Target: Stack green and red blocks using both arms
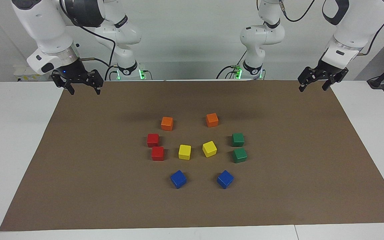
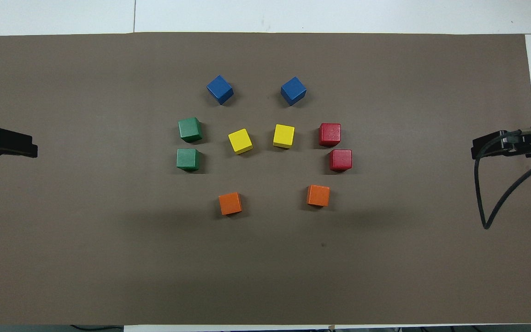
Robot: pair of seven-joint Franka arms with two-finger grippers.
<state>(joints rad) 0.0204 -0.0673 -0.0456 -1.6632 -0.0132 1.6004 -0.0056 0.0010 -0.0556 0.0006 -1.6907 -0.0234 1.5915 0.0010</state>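
- Green blocks (image 1: 238, 147) sit flat, unstacked, mid-mat toward the left arm's end; red blocks (image 1: 155, 147) toward the right arm's.
- Left pincer (image 1: 314, 85) and right pincer (image 1: 83, 88) hang parted over the mat's (image 1: 78, 186) edges.

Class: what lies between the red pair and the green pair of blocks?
Two yellow blocks, seen best overhead, between the red blocks and green blocks.

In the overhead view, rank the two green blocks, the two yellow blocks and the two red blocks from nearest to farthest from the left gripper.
From the left gripper:
1. Green blocks, toward the left arm's end; too close to call.
2. Yellow blocks, in the middle.
3. Red blocks, toward the right arm's end.
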